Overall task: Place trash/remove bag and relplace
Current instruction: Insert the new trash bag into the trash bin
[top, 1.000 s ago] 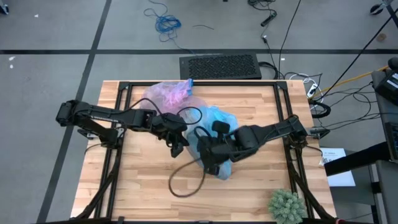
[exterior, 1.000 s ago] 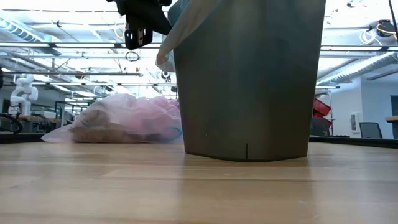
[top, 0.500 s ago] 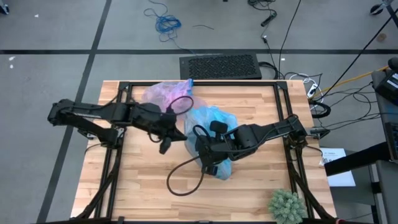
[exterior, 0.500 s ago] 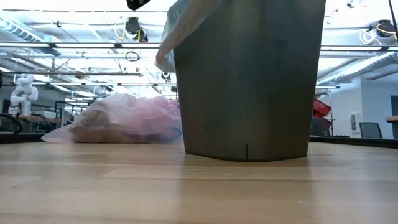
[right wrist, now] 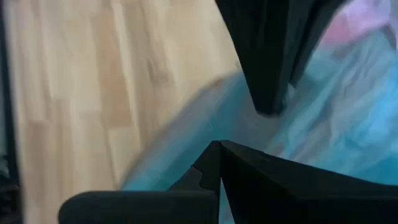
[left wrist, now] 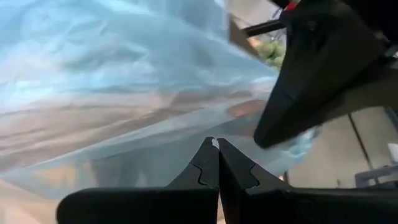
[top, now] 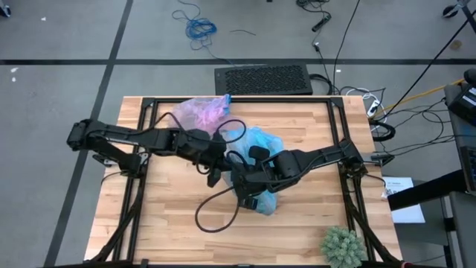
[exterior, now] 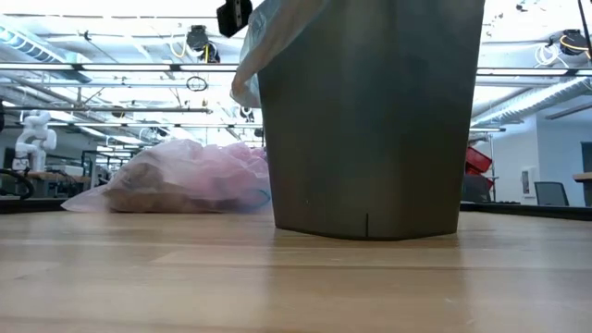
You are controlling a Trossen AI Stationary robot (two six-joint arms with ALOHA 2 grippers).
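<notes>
From above, the left gripper (top: 213, 176) and the right gripper (top: 249, 198) meet over the bin (top: 256, 195), which is draped in a light blue plastic bag (top: 253, 141). The left arm reaches in from the table's left edge and the right arm from its right edge, both bent low over the bin mouth. The bag (top: 198, 112) with the trash inside lies right by the bin at the table's far edge, nearer the left arm. In the low view the bin (exterior: 370, 120) stands upright, the lavender bag (exterior: 185, 178) slumped on the table (exterior: 277, 277) beside it, its long axis flat along the wood. The left wrist view shows its jaws pressed together, empty, just short of the blue film (left wrist: 124, 74). The right wrist view likewise shows closed, empty jaws over blue plastic (right wrist: 348, 124).
</notes>
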